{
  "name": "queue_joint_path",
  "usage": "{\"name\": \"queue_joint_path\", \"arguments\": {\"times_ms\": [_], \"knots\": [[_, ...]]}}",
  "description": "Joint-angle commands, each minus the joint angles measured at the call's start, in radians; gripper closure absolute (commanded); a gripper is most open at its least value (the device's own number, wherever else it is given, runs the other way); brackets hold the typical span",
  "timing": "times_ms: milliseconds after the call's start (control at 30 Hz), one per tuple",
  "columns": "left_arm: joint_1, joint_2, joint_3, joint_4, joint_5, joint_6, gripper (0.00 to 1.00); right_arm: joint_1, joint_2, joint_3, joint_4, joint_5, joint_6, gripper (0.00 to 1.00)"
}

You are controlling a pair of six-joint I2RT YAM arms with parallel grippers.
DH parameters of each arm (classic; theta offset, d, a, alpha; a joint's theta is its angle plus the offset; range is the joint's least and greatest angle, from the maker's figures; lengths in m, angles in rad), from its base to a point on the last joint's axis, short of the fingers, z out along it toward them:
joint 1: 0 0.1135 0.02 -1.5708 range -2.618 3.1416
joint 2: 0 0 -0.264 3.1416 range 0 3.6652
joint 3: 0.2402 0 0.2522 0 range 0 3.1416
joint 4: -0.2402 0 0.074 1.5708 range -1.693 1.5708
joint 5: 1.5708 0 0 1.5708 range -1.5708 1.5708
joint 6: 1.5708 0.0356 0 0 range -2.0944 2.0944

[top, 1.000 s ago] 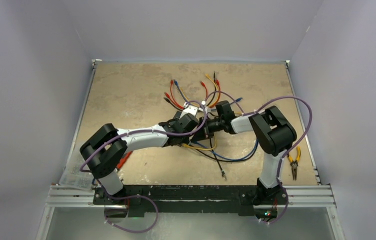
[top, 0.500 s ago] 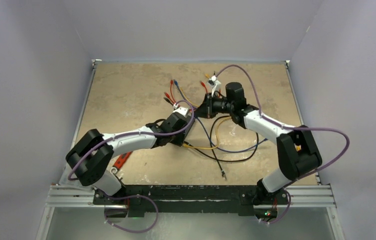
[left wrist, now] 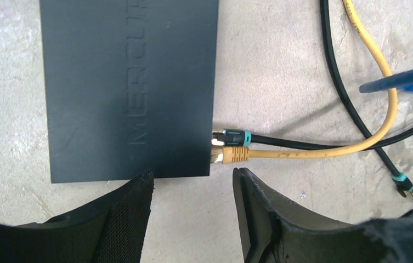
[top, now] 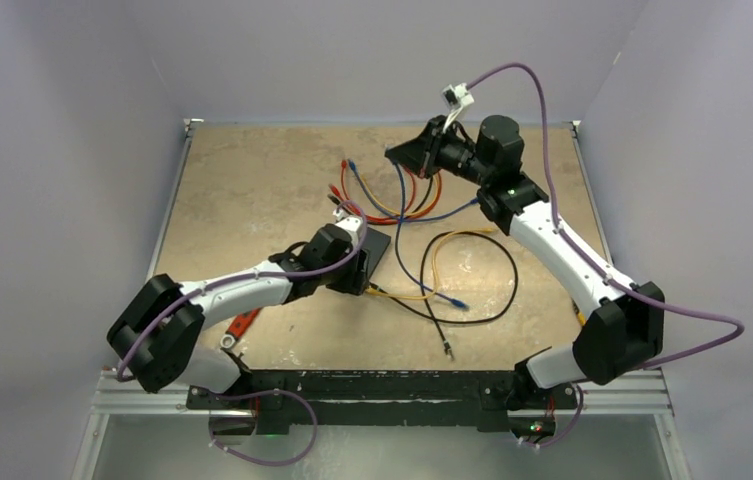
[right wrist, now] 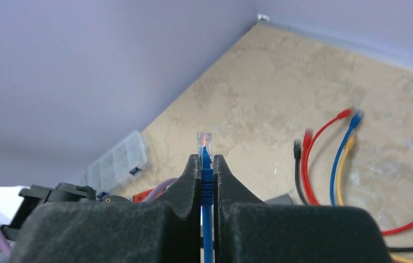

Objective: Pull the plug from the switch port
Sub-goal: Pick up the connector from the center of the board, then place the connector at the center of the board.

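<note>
The left arm [top: 242, 283] and right arm [top: 564, 252] have white tubular links between chunky black joint housings. A purple cable [top: 515, 66] loops loosely along each, ending near a small white connector [top: 458, 96]. The left gripper [left wrist: 193, 175] has matte black fingers [left wrist: 127, 219] with mesh-textured pads, and the right gripper [right wrist: 206, 158] has grainy black ones

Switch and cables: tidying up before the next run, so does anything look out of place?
The blue cable hangs in the air, pinched in the right gripper, its clear plug pointing up. A black plug and a yellow plug sit in the switch. Nothing looks damaged.
</note>
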Motion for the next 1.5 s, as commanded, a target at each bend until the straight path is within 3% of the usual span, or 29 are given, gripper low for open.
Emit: {"name": "queue_joint_path", "arguments": {"times_ms": [0, 600, 1133, 1467], "knots": [[0.071, -0.083, -0.063, 0.122, 0.132, -0.041, 0.44, -0.003, 0.004, 0.131, -0.048, 0.084, -0.032, 1.00], [0.291, -0.281, -0.224, 0.305, 0.329, -0.136, 0.31, -0.004, 0.151, 0.602, -0.206, 0.200, -0.105, 1.00], [0.314, -0.327, -0.252, 0.280, 0.322, -0.122, 0.26, -0.056, 0.366, 0.952, -0.287, 0.242, -0.155, 1.00], [0.315, -0.310, -0.241, 0.268, 0.335, -0.116, 0.26, -0.151, 0.593, 1.126, -0.294, 0.160, -0.126, 1.00]]}}
